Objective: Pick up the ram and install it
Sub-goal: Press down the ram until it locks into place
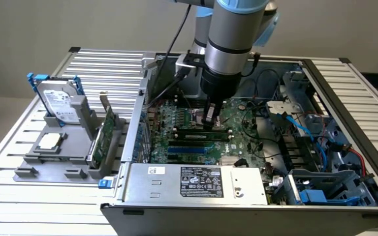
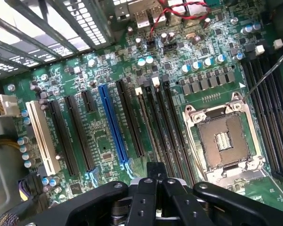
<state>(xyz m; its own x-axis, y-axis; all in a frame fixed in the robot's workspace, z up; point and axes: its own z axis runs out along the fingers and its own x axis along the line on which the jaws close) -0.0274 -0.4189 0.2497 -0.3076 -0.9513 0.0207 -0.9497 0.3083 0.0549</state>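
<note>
The ram (image 1: pixel 202 131) is a long narrow green stick standing on edge in one of the motherboard's memory slots, inside the open computer case (image 1: pixel 175 196). My gripper (image 1: pixel 210 120) hangs straight down over its middle with the fingertips at its top edge. Whether they touch it I cannot tell. In the wrist view the gripper (image 2: pixel 153 176) is shut, its black fingers (image 2: pixel 142 197) pressed together with nothing between them, right above the row of black memory slots (image 2: pixel 153 122).
Beside the slots lie the open CPU socket (image 2: pixel 224 141) and a blue slot (image 2: pixel 112 125). At the exterior view's left, a grey fixture (image 1: pixel 51 164) holds a hard drive (image 1: pixel 57 105) and a green expansion card (image 1: pixel 104 135). The power supply (image 1: pixel 196 179) fills the case's front.
</note>
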